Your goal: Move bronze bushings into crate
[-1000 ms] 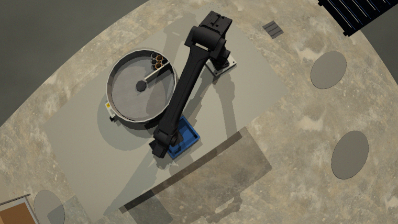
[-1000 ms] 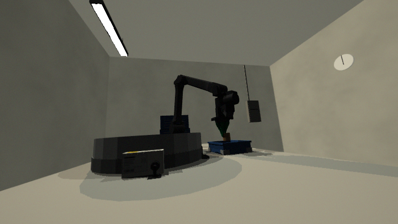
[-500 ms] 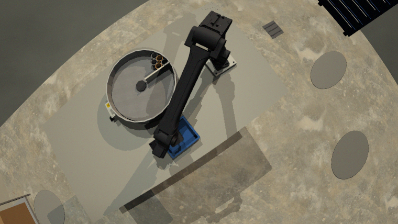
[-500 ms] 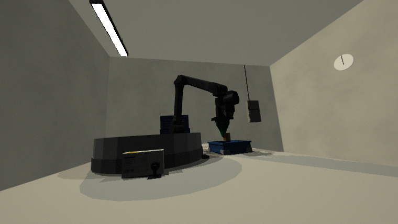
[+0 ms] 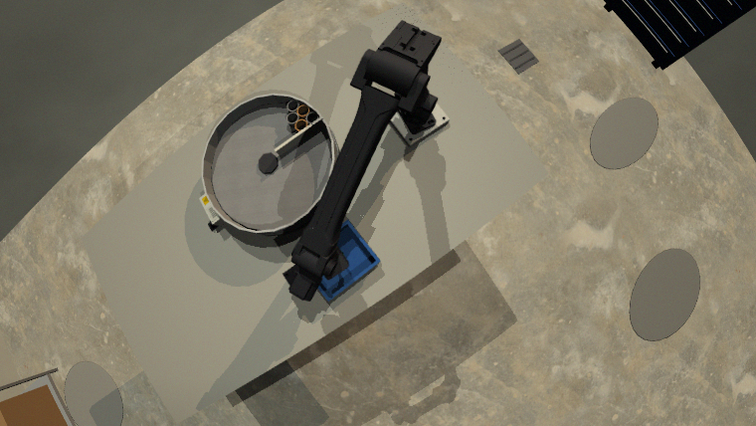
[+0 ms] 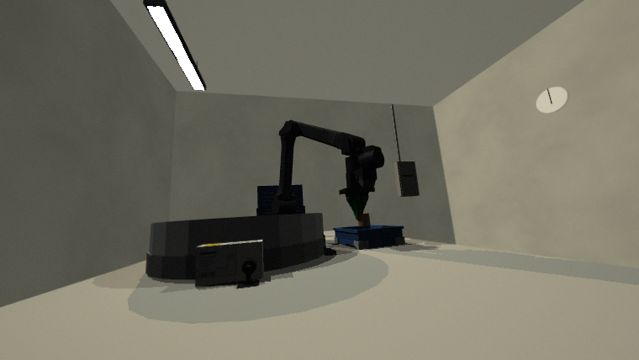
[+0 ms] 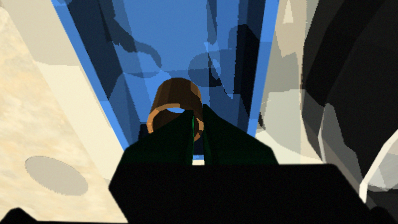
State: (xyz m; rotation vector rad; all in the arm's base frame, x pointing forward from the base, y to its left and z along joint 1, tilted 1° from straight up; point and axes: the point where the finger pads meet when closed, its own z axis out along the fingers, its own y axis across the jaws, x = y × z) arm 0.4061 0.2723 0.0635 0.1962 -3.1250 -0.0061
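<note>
1. One gripper (image 5: 338, 264) (image 6: 358, 219) (image 7: 198, 111) has its fingers clenched on the wall of one bronze bushing (image 6: 365, 219) (image 7: 177, 92). The sleeve is tilted in the wrist view, with its open end facing the camera.
2. One blue crate (image 5: 362, 273) (image 6: 380, 235) (image 7: 269, 50) lies below the held piece, closer to the pale mat's (image 5: 158, 296) lower-right edge than its upper-left edge, as seen from above. The bushing is over the crate; whether it touches the crate floor, I cannot tell.
3. One turntable (image 5: 204, 163) (image 6: 232, 232) (image 7: 376, 165) stands by the mat's upper-left edge. Two bronze-rimmed bushings (image 5: 302, 109) are visible in it, beside at least three dark or grey-rimmed bushings (image 5: 292, 117). They cluster between the outer wall and one straight divider (image 5: 295, 137); the full count of dark ones is unclear.
4. One arm base plate (image 5: 411, 140) sits near the mat's upper-right edge.
5. One label-bearing box (image 5: 209, 209) (image 6: 229, 262) stands beside the turntable, on the side towards the mat's left corner.
6. Three flat grey discs show from above: two right of the mat's right corner, one near its bottom corner.
</note>
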